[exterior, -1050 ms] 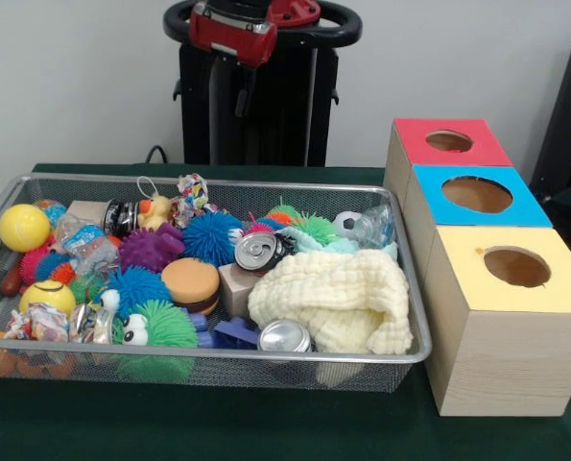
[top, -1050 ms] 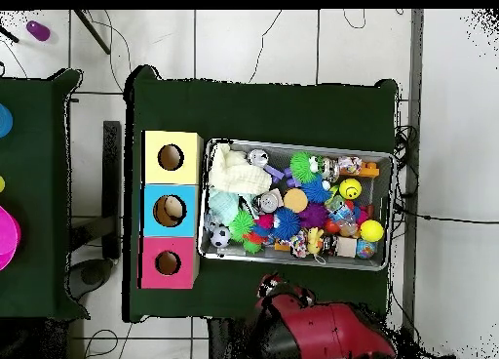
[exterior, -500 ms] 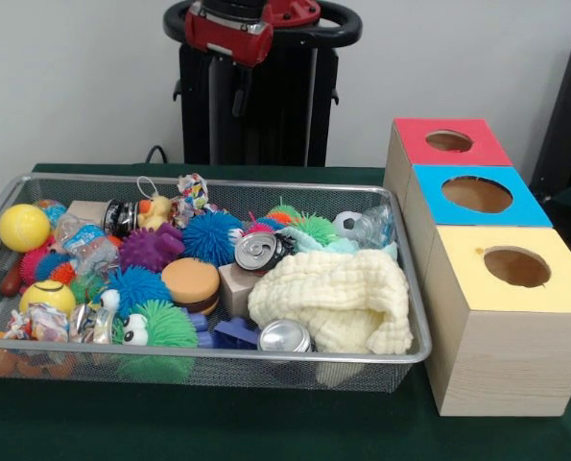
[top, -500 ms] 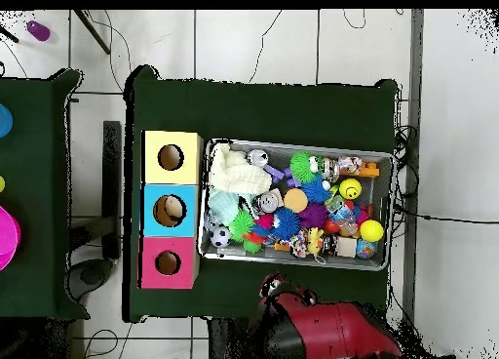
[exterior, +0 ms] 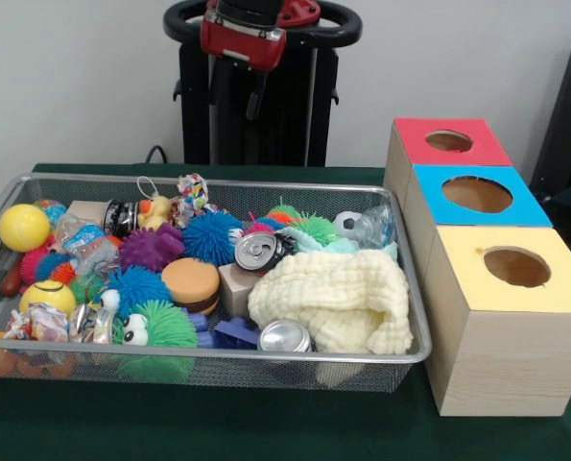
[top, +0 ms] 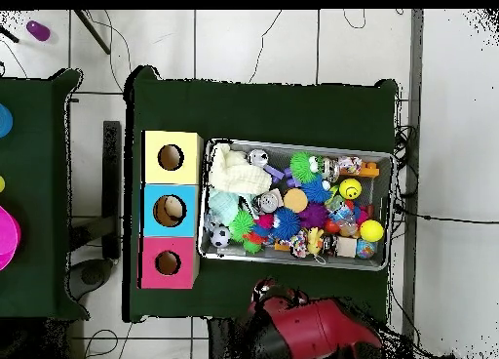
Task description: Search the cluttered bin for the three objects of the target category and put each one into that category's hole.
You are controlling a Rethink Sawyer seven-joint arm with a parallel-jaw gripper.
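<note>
red (exterior: pixel 448 141), blue (exterior: pixel 477 195) and yellow (exterior: pixel 515 268) box tops, cream cloth (exterior: pixel 335 298), green table (exterior: pixel 266 432).

The red and black arm (exterior: pixel 244 27) is drawn up high at the back, its red housing sitting in front of the black pedestal column, well above the desk. Below that housing two dark, thin parts hang down; these look like the tips of the hand (exterior: pixel 235 88), though against the black column behind them it is not possible to tell how they are set. In the overhead view the arm (top: pixel 310 328) shows as a red bulk lying off the edge of the desk, with a small dark end pointing toward it.
</note>
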